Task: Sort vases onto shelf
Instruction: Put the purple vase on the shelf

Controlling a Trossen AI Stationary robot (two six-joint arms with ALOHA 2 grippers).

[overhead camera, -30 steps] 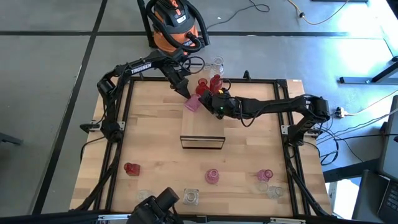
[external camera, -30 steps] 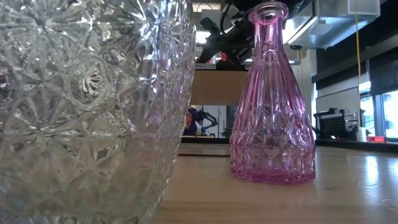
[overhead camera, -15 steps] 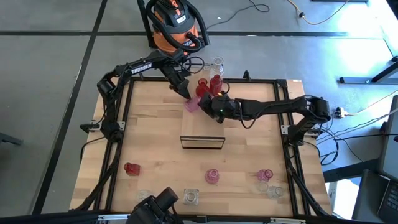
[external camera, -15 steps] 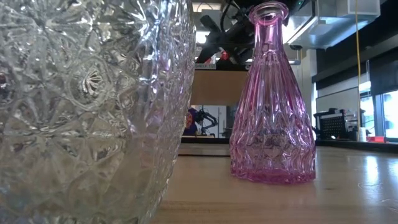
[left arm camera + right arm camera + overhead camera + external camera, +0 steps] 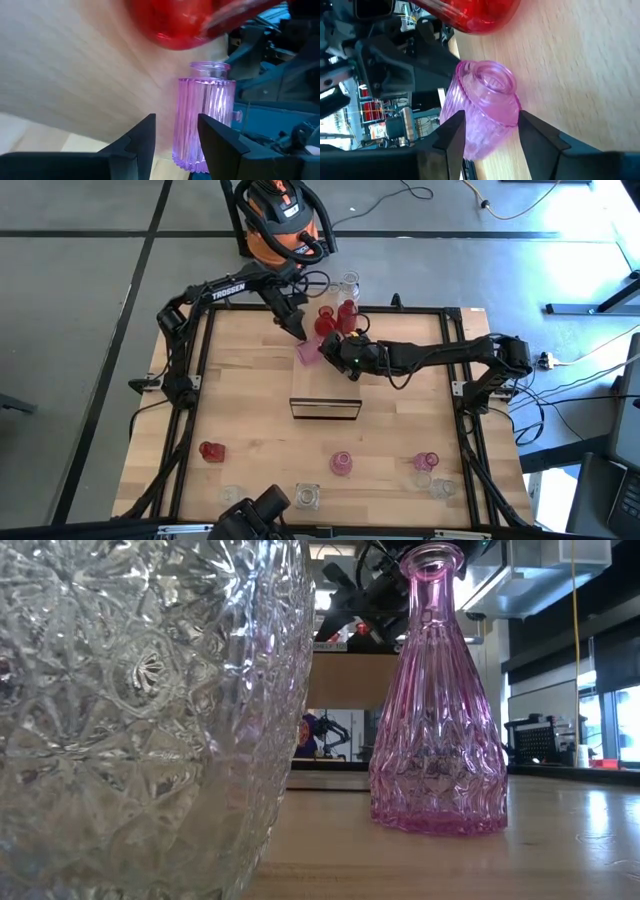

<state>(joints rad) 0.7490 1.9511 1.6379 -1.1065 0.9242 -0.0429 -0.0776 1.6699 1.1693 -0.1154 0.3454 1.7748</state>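
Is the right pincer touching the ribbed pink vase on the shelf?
Cannot tell. In the right wrist view the right pincer straddles the ribbed pink vase, fingers close on both sides, but neither contact nor a gap shows plainly. The high view is too coarse.

Left end effector (image 5: 298,332) and right end effector (image 5: 328,352) meet, fingers parted.

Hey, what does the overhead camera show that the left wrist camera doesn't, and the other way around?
Only the high view shows both arms, the left gripper and right gripper meeting at the back of the table, the shelf, and vases along the front edge, like the red vase. Only the left wrist view shows the ribbed pink vase lying on its side just past open fingers. Both show that pink vase and a red vase beside it.
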